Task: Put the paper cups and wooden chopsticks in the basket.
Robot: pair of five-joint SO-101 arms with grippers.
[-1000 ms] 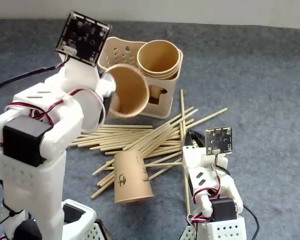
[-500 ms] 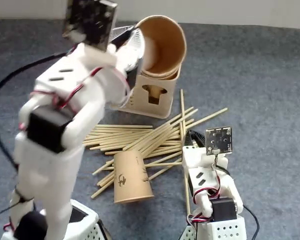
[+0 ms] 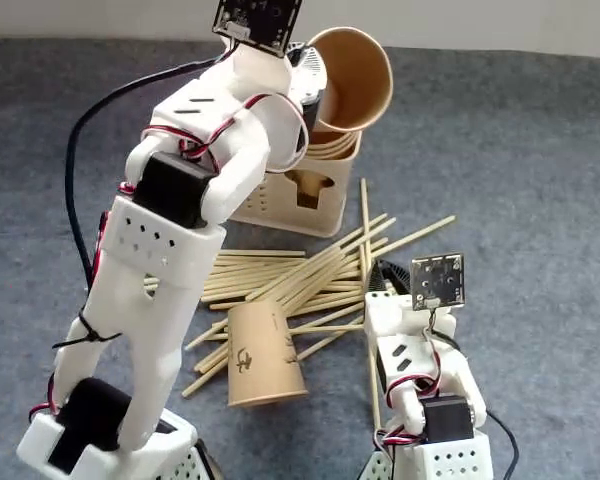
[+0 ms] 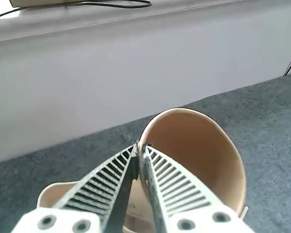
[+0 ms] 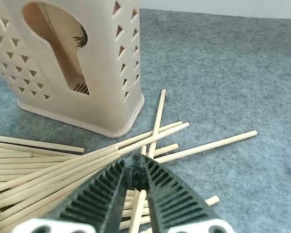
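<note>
Basket [image 3: 310, 200]: pale, perforated plastic, upright at the back of the table, nested cups [image 3: 335, 148] inside.
Held paper cup [image 3: 358, 65]: plain brown, just above the nested cups, tilted, its mouth toward the high camera.
Fallen paper cup [image 3: 263, 355]: on its side on the chopsticks, mouth toward the arms' bases, base toward the basket.
Chopsticks [image 3: 280, 275]: pale sticks fanned flat before the basket, mostly crosswise.
Left gripper [image 4: 141, 145]: pinches the held cup's rim.
Right gripper [image 5: 135, 170]: fingertips together, low over the chopsticks.
</note>
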